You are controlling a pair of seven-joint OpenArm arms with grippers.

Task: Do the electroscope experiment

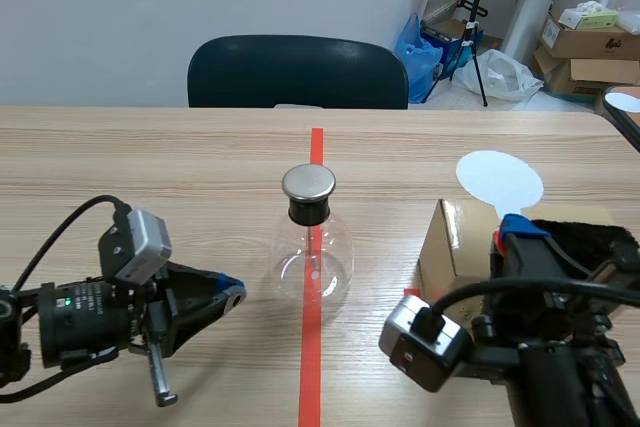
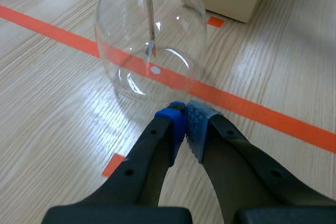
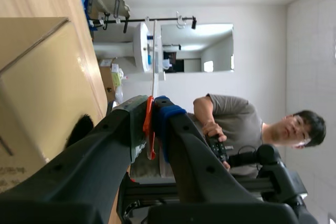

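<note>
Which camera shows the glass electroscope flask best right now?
The scene view: the whole flask shows, metal cap to base. The left wrist view shows only its bulb and inner rod, just ahead of the shut fingers; the right wrist view misses it.

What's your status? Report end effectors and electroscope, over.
Left end effector shut, empty, just short of electroscope. Right end effector shut on white disc paddle, by cardboard box. Nothing seen between paddle and metal cap.

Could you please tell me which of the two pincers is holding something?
The right pincer, shut on the orange handle of the white disc; the left pincer is shut on nothing, near the glass flask.
</note>
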